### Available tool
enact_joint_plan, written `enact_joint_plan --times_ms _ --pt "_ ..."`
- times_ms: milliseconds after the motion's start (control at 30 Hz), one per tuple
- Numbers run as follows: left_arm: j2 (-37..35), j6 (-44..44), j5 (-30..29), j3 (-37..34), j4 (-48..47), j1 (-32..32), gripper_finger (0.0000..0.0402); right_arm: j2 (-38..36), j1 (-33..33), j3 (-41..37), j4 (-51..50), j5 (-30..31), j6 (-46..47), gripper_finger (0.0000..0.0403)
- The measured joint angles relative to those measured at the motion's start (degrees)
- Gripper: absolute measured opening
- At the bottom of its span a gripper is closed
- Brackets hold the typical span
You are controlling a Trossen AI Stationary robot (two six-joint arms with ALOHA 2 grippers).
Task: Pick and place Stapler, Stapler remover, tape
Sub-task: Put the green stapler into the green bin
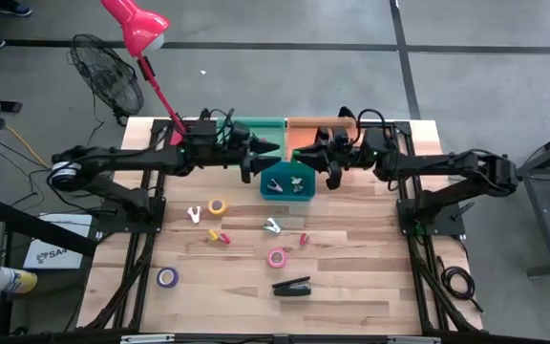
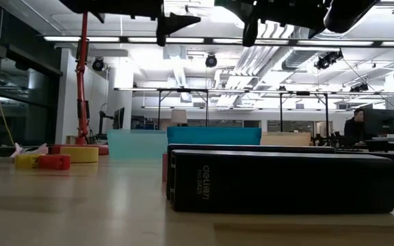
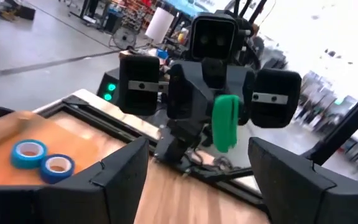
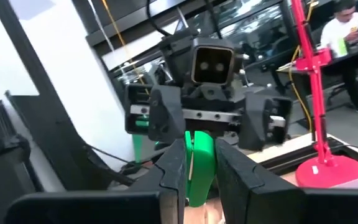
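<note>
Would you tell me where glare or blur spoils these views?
Low view: the stapler fills the foreground, ceiling strip lights glare, the tabletop shines. Left wrist view: the background is washed out white, the blue tape rolls look soft. High view: evenly lit.

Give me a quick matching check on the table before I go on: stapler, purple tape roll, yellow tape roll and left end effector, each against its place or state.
Things:
1. stapler
2. purple tape roll
3. yellow tape roll
4. left end effector

Places or states:
A. open, holding nothing
B. alone toward the bottom left of the table in the high view
C. just below the pink tape roll in the high view
D. right beside a small white item

Pairs: 1-C, 2-B, 3-D, 4-A
</note>
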Motion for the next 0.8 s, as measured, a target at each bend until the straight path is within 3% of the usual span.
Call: enact_joint_plan --times_ms 300,800 --pt "2.49 -4.06 0.00 0.02 4.36 0.00 0.0271 0.00 -2.04 0.00 0.06 -2.65 -0.05 0.0053" --pt "2.49 -2.64 -0.13 0.02 4.91 0.00 0.0271 0.86 -2.62 1.67 -0.64 -0.93 -0.09 0.0053"
